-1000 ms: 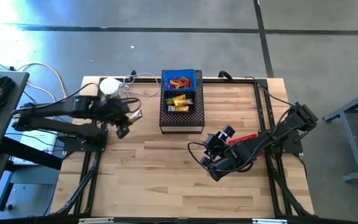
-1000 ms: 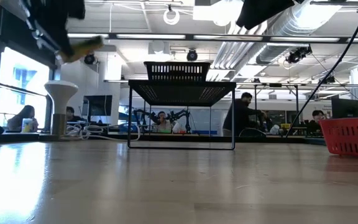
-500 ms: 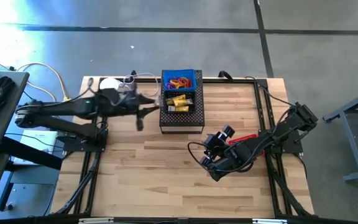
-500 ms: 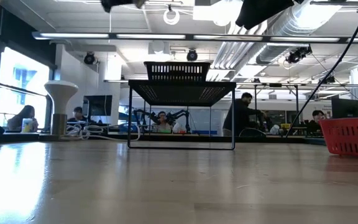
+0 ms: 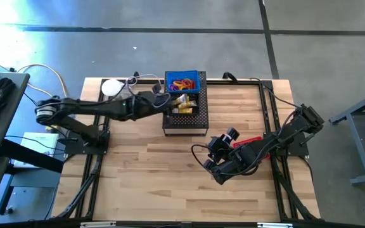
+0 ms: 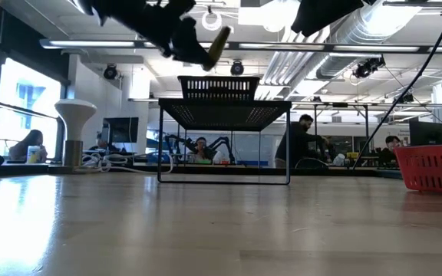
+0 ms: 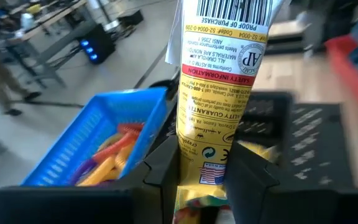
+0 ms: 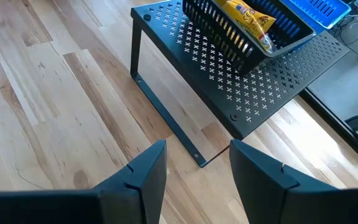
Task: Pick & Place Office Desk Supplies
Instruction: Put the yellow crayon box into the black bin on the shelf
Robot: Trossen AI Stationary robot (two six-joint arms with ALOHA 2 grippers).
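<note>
The left gripper (image 7: pixel 201 177) is clamped on a yellow crayon pack (image 7: pixel 219 93), holding it just above the black basket (image 5: pixel 185 106) on the perforated stand (image 8: pixel 253 81), beside the blue bin (image 7: pixel 98 140) of coloured bands. Let go too near the rim and I think the long pack could tip off the edge. The right gripper (image 8: pixel 197 168) hovers high by the red basket (image 6: pixel 432 169), fingers apart, empty.
</note>
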